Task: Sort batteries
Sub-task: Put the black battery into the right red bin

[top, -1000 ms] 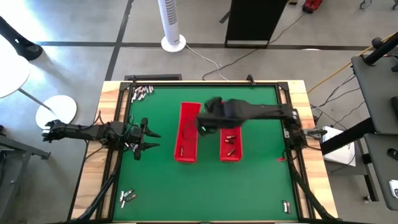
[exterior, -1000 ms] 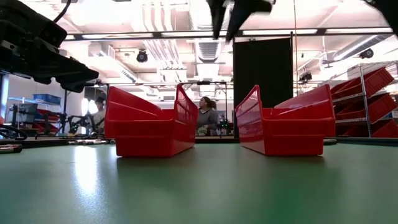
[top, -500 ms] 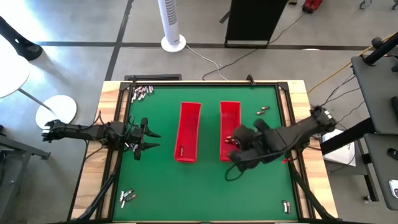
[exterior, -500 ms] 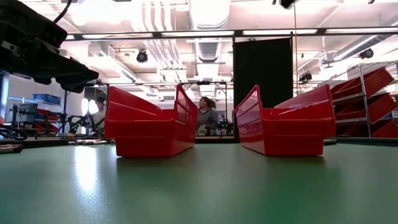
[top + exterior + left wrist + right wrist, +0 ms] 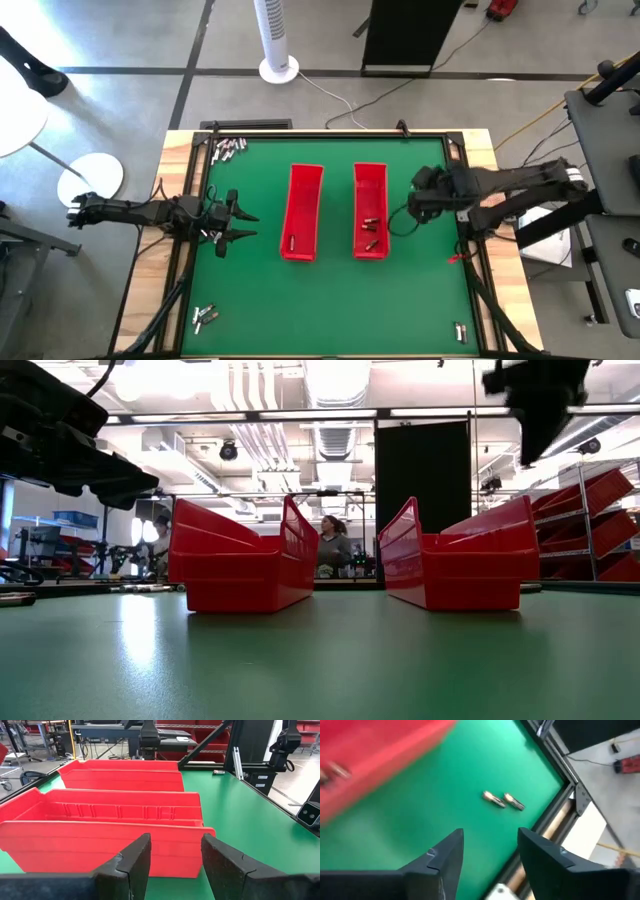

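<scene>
Here, from the high view, the right gripper (image 5: 418, 205) is seen above the green mat (image 5: 420, 290), between the right red tray (image 5: 370, 177) and the table's right edge. The left gripper (image 5: 237, 224) waits at the left side of the mat, pointing toward the left red tray (image 5: 303, 175). Batteries are spread in several groups: a heap at the far left corner (image 5: 228, 148), a few at the near left corner (image 5: 205, 317), one pair at the near right corner (image 5: 460, 331), some inside the right tray (image 5: 369, 222) and one in the left tray (image 5: 290, 241). The step in hand is judged to be a reach for the next battery pair, so the fingers should be lowered astride a single battery, not both.

In the low view, both trays are shown side-on, well apart, and the right arm hangs high above the right one; batteries can be made out on the mat at the left edge here.

In the left wrist view, the left jaws are seen standing apart with nothing between them, facing the long wall of the near tray.

In the right wrist view, the right jaws are seen parted and empty. Two batteries (image 5: 503, 800) lie almost end to end on the mat near the table frame (image 5: 555, 815); this pair is hidden under the arm in the high view.
</scene>
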